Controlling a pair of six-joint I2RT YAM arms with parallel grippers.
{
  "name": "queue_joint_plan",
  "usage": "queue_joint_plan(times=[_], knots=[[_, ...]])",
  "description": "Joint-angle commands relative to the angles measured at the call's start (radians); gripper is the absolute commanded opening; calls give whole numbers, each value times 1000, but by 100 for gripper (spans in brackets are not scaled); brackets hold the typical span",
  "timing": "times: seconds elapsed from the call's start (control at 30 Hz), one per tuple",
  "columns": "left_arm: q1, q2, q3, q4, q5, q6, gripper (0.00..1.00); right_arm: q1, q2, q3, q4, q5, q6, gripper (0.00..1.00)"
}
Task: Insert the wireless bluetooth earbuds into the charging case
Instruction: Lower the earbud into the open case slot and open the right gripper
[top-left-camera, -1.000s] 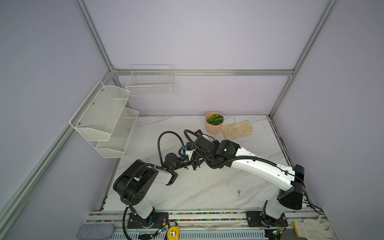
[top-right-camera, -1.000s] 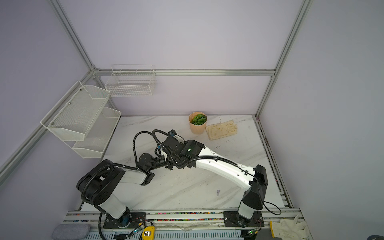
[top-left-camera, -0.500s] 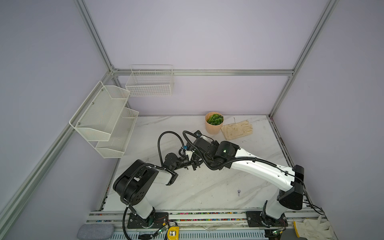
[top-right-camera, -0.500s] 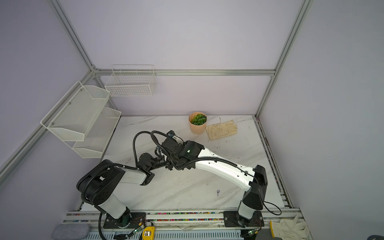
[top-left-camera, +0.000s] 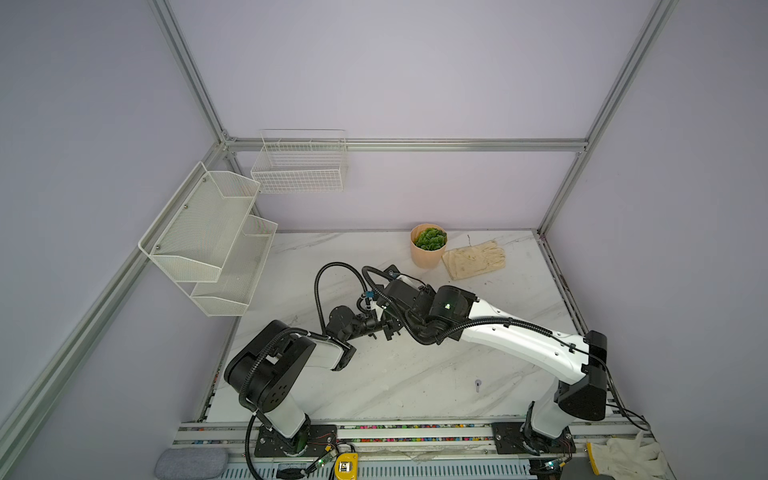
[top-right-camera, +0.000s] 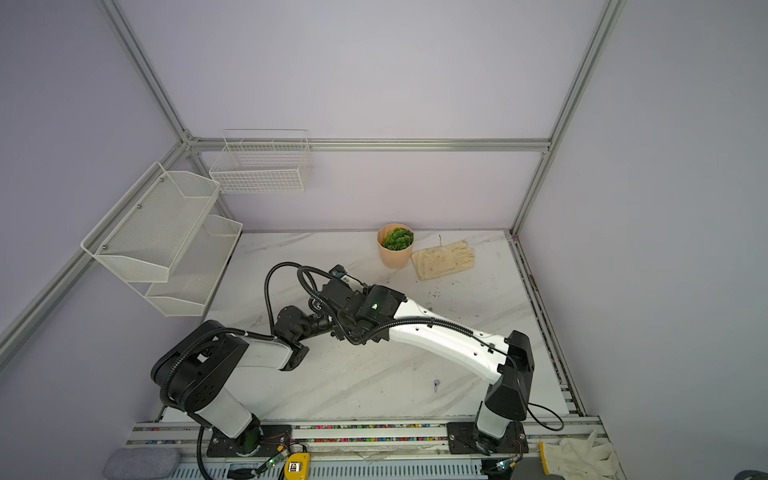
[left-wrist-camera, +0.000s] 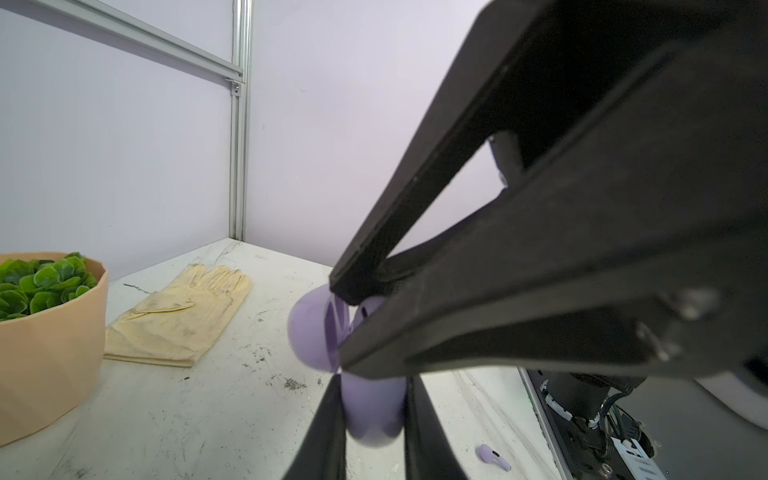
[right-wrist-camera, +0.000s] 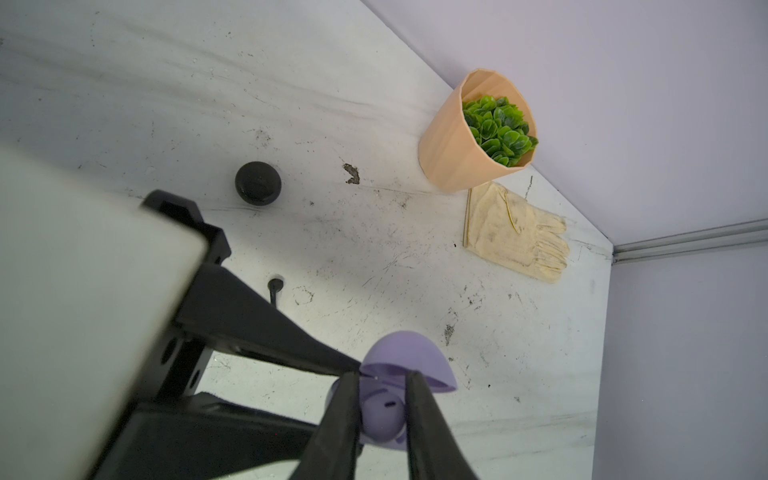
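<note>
- Hardly anything moved since the earlier frames: both arms keep meeting above mid-table.
- Item: lilac earbud (left-wrist-camera: 368, 309), at the mouth of the lilac charging case (left-wrist-camera: 376, 424), lid (left-wrist-camera: 309, 328) swung open.
- Holder: left gripper (left-wrist-camera: 374, 397), clamped on the case base.
- Placer: right gripper (right-wrist-camera: 382, 386), jaws slightly apart, flanking the earbud; pinching or freed, cannot tell.
- Handling: steady the case, press the stem straight down, and let go only once it is seated.
- Spare: second lilac earbud (left-wrist-camera: 492, 455), loose on the table (left-wrist-camera: 216, 399).
- Obscured: fingers hide the socket and seating; arms cover the case in both top views; black earbud (right-wrist-camera: 275, 287) half hidden.
</note>
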Motion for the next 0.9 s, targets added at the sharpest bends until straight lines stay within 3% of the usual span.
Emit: queue_joint_plan(times=[0.0,0.23,0.4,0.63,0.87], knots=[[7,-33,59,90,-5,-7,0,5,10,41,-37,3,6,29],[7,-35,58,90,-6,-10,0,5,10,121,-84,-4,16,39],[7,-33,54,90,-1,-14,0,4,-77,142,-42,-133,32,43],[5,-33,47,89,17,-27,0,-63,-194,-45,52,-233,66,36],[1,-40,41,90,26,-24,0,-155,-240,-89,148,-362,41,29]])
